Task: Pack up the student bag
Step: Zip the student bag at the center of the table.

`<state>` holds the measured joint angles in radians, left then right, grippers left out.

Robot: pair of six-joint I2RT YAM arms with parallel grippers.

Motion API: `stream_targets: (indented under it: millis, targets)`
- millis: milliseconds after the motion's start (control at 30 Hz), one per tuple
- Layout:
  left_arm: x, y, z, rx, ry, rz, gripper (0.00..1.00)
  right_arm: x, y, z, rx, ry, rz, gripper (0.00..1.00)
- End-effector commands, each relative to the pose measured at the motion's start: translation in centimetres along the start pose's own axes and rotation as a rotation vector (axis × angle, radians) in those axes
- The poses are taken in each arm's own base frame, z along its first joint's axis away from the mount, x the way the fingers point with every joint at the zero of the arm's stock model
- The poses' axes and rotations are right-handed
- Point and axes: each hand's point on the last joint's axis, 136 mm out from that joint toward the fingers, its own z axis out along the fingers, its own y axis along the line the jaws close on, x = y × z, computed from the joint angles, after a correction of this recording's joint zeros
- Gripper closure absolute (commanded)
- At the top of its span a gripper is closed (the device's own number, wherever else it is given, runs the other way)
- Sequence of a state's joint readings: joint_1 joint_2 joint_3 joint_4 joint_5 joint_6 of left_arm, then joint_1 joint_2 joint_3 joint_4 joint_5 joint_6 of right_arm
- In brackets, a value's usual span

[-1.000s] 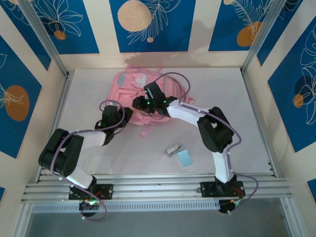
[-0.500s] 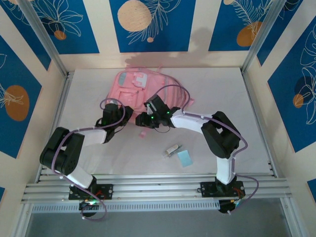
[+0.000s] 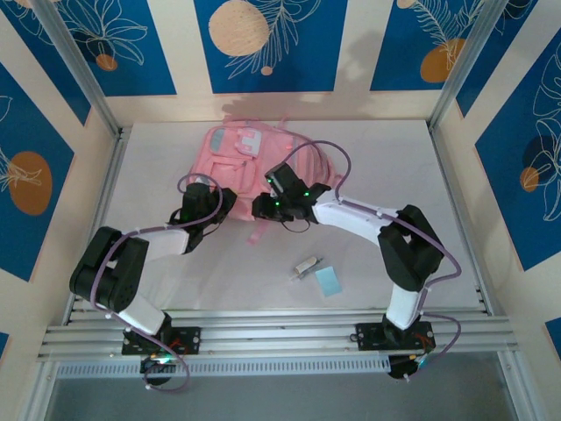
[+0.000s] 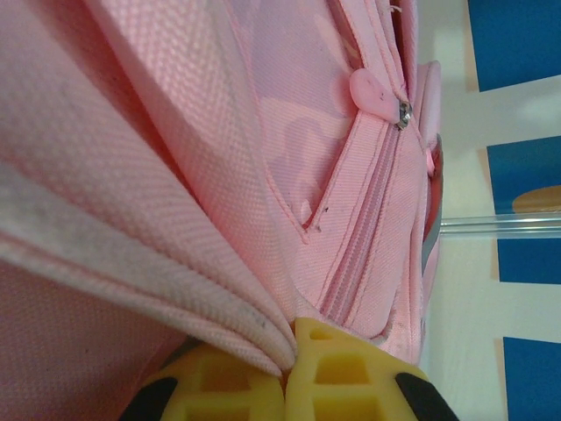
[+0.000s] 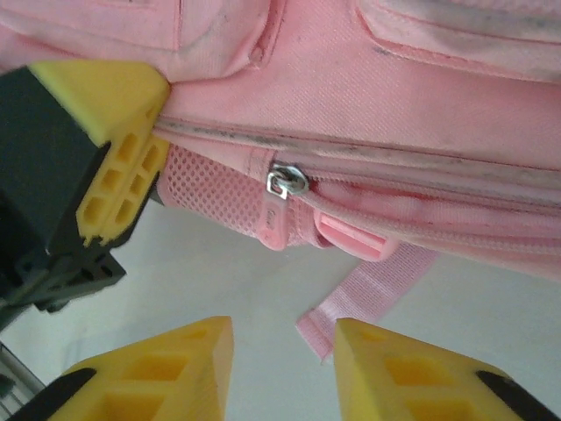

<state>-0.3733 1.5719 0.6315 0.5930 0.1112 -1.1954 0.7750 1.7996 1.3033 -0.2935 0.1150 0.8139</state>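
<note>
Student bag (image 3: 235,147) lies flat on the table (image 3: 438,210), front pockets up. It sits directly ahead of both grippers and spreads away from them toward the back wall.

Left gripper (image 4: 289,355) is clenched on a fold of the bag's pink fabric at its near edge. The fold is pinched between the yellow pads, and the rest of the bag rises past them.

Right gripper (image 5: 282,351) is released, jaws apart, with only bare table in the gap. It sits just short of the bag's near edge, beside the left gripper and apart from it.

Just beyond the right gripper's tips is a zip slider (image 5: 282,184) with a pink pull tab hanging down; the zip line runs off to the right. A mesh pocket (image 5: 210,189) is left of the slider, up against the left gripper's finger. A loose pink strap (image 5: 368,294) hangs from the bag edge, its end close to the right-hand finger; can't tell if they touch. Bag interior is hidden, so contents can't be told.

A small white object (image 3: 305,263) and a pale blue square (image 3: 329,281) lie side by side behind the right gripper, toward the arm bases and off to its right, apart from the bag. The table surface is pale and matte.

Wall panels (image 3: 263,44) are blue with white leaf outlines and orange discs, with cream strips between. An aluminium frame rail (image 3: 280,333) at the near edge carries the arm bases.
</note>
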Motion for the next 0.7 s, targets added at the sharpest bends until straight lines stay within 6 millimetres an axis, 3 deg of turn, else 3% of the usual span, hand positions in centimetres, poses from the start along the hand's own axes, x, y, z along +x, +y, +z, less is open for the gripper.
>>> stream_targets:
  millis: [0,133,467,567,667]
  targets:
    - [-0.6,-2.7,-0.3,0.082,-0.002,0.028,1.0,-0.7,0.9,1.4,0.028,-0.039,0.033,0.66]
    - [-0.5,-3.1,-0.2,0.105,0.005,0.01,1.0,-1.3,1.4,3.3,0.04,-0.054,0.05,0.67]
    - [0.1,-3.4,-0.5,0.13,0.009,-0.01,1.0,-1.9,-2.3,6.3,0.266,-0.144,0.055,0.66]
    - [0.2,-3.6,-0.6,0.138,0.012,-0.015,1.0,-2.7,-2.4,7.4,0.275,-0.161,0.055,0.67]
    - [0.1,-3.5,-0.7,0.133,0.008,-0.013,1.0,-3.5,-2.0,7.4,0.262,-0.187,0.045,0.79]
